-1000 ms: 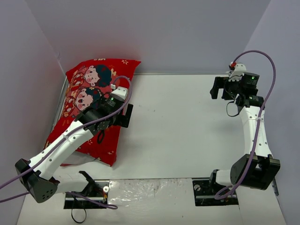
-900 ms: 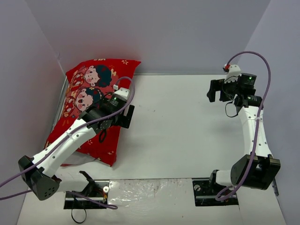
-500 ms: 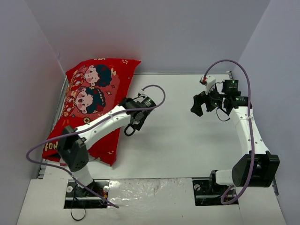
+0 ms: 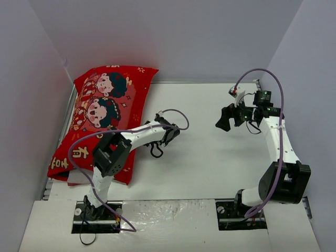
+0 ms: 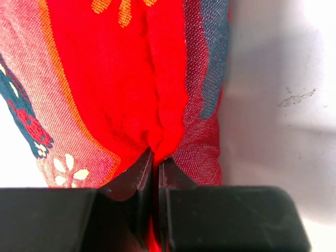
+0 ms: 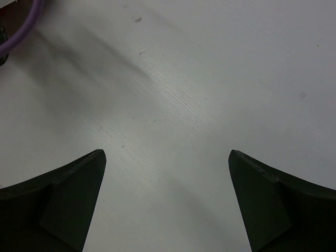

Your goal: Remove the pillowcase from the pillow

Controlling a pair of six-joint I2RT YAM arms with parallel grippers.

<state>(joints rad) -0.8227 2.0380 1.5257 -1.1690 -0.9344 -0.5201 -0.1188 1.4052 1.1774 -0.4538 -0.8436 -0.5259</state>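
well, the left tool (image 5: 155, 157) has its two dark fingers pressed together on a raised fold of the pillowcase (image 4: 105, 110), the red cloth bunched into a ridge that runs straight into the pinch, with a woven band of blue and pink just to one side and bare white table (image 4: 210, 157) beyond it. from above, the left arm is folded back on itself, its forearm reaching out over the table past the right edge of the cover, though that view does not show the fingertips clearly. the pillowcase lies plump along the far left side of the table against the wall, its two cartoon children facing up, gold characters near the close end. the pillow (image 4: 79, 178) shows only as a pale sliver under the cover's near edge. the right tool (image 6: 165, 155) hangs well apart from all this, over the far right part of the table, fingers spread wide with nothing between them but the white surface.
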